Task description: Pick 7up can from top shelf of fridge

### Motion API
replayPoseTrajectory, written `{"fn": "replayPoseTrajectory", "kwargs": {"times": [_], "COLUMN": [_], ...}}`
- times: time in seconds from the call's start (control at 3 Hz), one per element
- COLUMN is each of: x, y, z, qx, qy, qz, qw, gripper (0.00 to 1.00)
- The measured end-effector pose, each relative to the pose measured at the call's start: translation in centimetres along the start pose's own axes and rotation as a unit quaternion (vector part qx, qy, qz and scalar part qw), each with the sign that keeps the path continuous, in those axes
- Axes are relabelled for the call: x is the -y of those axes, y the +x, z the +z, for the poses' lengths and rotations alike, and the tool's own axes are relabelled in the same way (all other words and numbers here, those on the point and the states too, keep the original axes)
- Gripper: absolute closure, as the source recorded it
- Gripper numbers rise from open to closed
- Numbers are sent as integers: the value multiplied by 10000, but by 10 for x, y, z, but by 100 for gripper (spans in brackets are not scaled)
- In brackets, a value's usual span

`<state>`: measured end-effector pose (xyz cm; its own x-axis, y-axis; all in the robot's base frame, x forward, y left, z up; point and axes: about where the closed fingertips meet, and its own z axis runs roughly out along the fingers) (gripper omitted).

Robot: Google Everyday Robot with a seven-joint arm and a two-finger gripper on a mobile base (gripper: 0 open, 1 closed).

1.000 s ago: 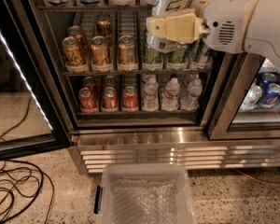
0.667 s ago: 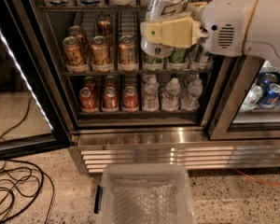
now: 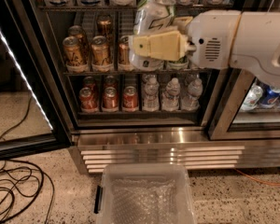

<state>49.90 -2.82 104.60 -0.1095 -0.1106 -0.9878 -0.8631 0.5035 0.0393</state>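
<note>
My gripper (image 3: 145, 42) is in front of the open fridge (image 3: 60, 106), at the height of the second rack. It is shut on the 7up can (image 3: 154, 14), a silvery-white can with green marks. The can is tilted, and its shiny top reaches the level of the top shelf (image 3: 84, 7). One cream finger (image 3: 159, 45) lies across the front of the can; the other is hidden behind it. The white arm (image 3: 242, 36) comes in from the right. Blue-white and white-green cans stand on the top shelf, cut off by the upper edge of the view.
Gold-brown cans (image 3: 91, 50) stand on the second rack; red cans (image 3: 109, 97) and water bottles (image 3: 172, 94) stand below. A clear plastic bin (image 3: 147, 197) is on the floor in front of the ribbed steel base (image 3: 163, 148). Cables (image 3: 14, 190) lie at left. The door's light strip (image 3: 18, 69) runs down the left side.
The gripper, with the can in it, has moved left and a little down, away from the top shelf. The can is still tilted.
</note>
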Motion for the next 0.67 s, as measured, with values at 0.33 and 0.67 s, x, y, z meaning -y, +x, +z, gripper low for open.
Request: {"fn": "replayPoseTrajectory", "kwargs": {"times": [0.33, 0.67], "x": [-32, -33], "y": [19, 20], "z": [16, 17], "qx": [-15, -16], "qy": [-456, -470], "qz": [385, 400], "qw": [9982, 9981], "gripper": [100, 100]}}
